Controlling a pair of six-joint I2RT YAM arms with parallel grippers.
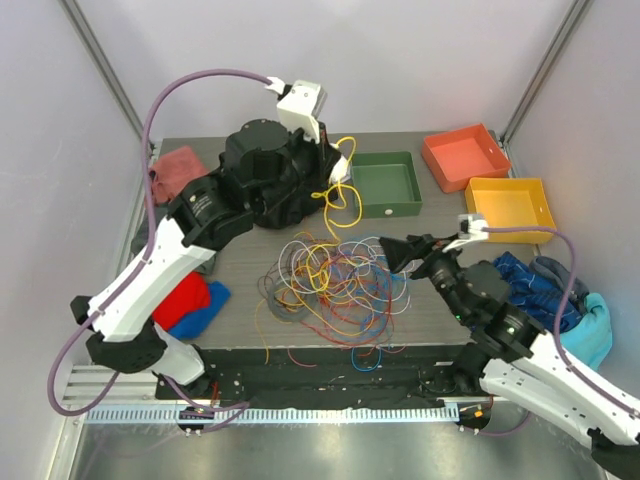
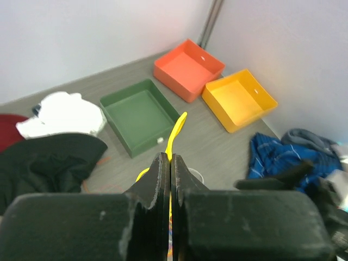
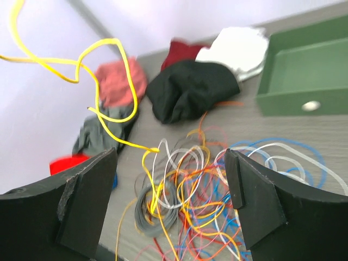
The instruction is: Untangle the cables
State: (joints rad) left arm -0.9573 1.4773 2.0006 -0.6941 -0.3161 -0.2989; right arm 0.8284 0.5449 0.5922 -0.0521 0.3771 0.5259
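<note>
Slowly you draw yellow cable [image 2: 178, 129] far, left gripper [image 2: 170, 179] clamped on it; keep right gripper [image 3: 169, 190], jaws apart, above cables [image 1: 335, 275].

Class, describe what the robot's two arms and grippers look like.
The left arm and right arm have white shells, black joints and purple hoses. The left gripper and right gripper have flat, matte black fingers with scuffed edges.

left arm [image 1: 150, 272] and right arm [image 1: 545, 375]: white shells, black joints, purple hoses [image 1: 190, 78]; right pincer [image 3: 171, 190] matte black.
</note>
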